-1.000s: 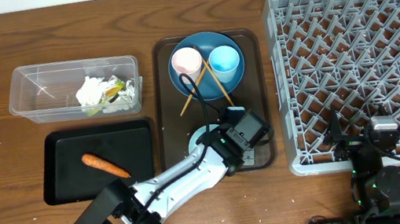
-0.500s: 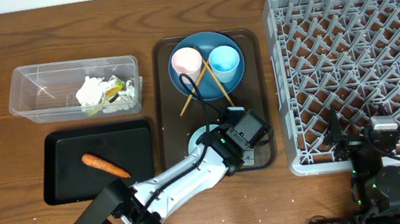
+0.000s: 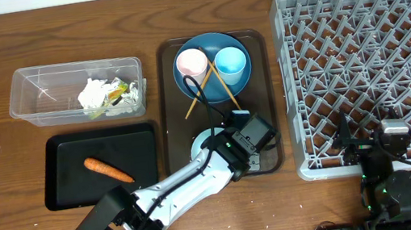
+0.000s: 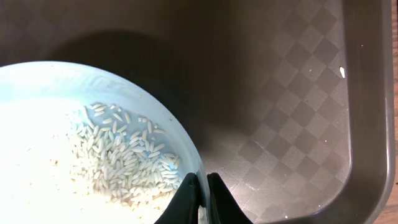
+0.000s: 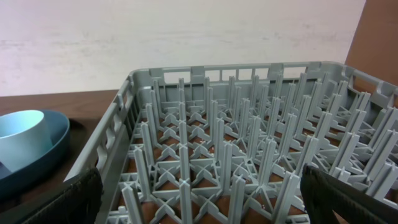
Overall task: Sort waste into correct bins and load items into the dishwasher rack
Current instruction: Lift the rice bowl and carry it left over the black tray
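Note:
My left gripper is shut on the right rim of the pale bowl, one finger inside and one outside. Loose white rice lies in the bowl. In the overhead view the bowl sits at the front of the brown serving tray, with the left gripper at its edge. The blue plate carries a pink cup, a light blue cup and the chopsticks. My right gripper is open and empty at the front edge of the grey rack.
The clear box at the left holds white tissue and a yellow-green wrapper. In front of it the black tray holds the carrot. The right wrist view shows the rack pegs and the light blue cup.

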